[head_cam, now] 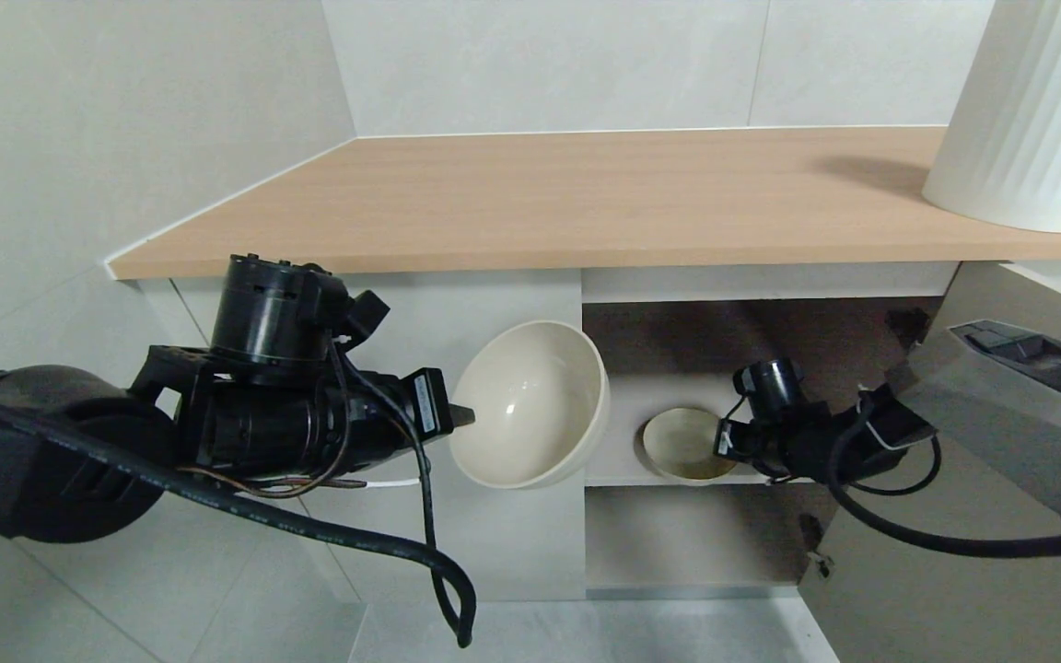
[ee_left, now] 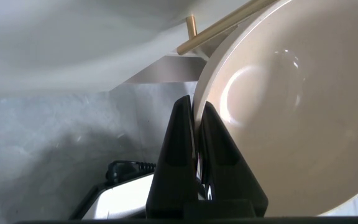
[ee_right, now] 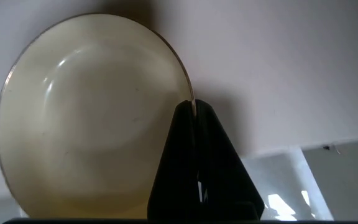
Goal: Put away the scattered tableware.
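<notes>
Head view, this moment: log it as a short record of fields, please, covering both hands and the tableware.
left hand: shut on the rim of the large cream bowl, held in the air before the closed cabinet front
right hand: shut on the rim of the small dish, inside the open cabinet, at its shelf
small dish touching shelf: cannot tell
countertop: white ribbed vessel at its right end

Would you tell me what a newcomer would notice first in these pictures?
The left hand grips a big cream bowl by its rim before the cabinet. The right hand pinches a small plate at the open shelf. A ribbed white vessel stands on the counter.
</notes>
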Controlling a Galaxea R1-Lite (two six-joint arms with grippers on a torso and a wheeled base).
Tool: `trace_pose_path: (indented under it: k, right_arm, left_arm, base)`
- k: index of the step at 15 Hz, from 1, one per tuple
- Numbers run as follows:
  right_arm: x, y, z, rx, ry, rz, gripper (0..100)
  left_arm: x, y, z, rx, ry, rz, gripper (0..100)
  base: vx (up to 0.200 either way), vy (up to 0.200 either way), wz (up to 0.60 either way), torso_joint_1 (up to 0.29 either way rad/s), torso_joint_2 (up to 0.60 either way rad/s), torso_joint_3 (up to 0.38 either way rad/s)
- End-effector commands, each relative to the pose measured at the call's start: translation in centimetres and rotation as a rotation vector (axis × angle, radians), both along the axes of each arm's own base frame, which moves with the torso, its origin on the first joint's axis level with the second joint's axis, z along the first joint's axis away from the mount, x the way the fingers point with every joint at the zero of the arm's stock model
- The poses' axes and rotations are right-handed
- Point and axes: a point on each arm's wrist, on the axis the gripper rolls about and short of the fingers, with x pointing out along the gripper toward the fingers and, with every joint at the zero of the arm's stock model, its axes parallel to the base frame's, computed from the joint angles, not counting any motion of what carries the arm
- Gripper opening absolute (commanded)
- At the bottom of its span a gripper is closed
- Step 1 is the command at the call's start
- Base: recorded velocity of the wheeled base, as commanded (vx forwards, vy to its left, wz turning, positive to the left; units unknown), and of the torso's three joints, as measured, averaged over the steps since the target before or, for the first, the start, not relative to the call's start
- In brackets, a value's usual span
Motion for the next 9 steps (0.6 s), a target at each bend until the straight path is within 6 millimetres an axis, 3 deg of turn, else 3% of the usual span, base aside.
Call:
trace_pose_path:
  k: [1,9]
  right_arm:
    - [0.7,-0.3,-0.9,0.0,0.005,-0.02,0]
    - [2.4,-0.7,-0.5,0.036,-0.055,-0.105,0]
  left_arm:
    - [0.1,0.0,-0.1,0.001,0.002,0.0,0]
    - [0.1,-0.1,-0.2,0.003,0.005,0.002,0]
  base:
    - [0.0,0.0,0.0,0.0,0.0,0.0]
    - [0.0,0.0,0.0,0.0,0.0,0.0]
